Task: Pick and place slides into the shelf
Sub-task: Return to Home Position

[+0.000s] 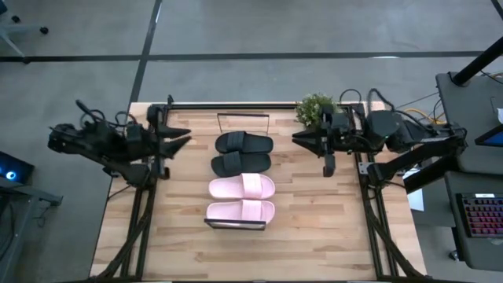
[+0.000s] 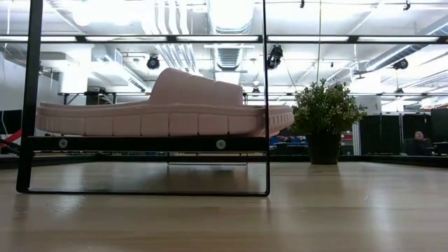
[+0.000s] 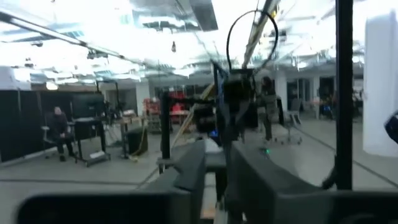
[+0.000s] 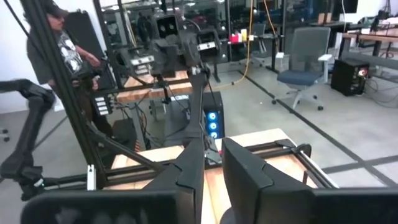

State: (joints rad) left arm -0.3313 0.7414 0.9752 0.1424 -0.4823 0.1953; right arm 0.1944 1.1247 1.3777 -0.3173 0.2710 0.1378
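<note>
4 slides lined up on the long light-wood shelf with black frame ends (image 1: 236, 225): 2 black open-toe slides (image 1: 244, 143), 2 pale pink slides (image 1: 242, 187). Left gripper (image 1: 182, 137) raised at the table's left edge, empty, fingers narrowly apart. Right gripper (image 1: 300, 137) beside a small potted green plant (image 1: 314, 108), likewise empty, slim gap showing.

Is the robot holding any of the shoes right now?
No. Both the left tool and the right tool are empty; all four slides sit on the shelf.
</note>
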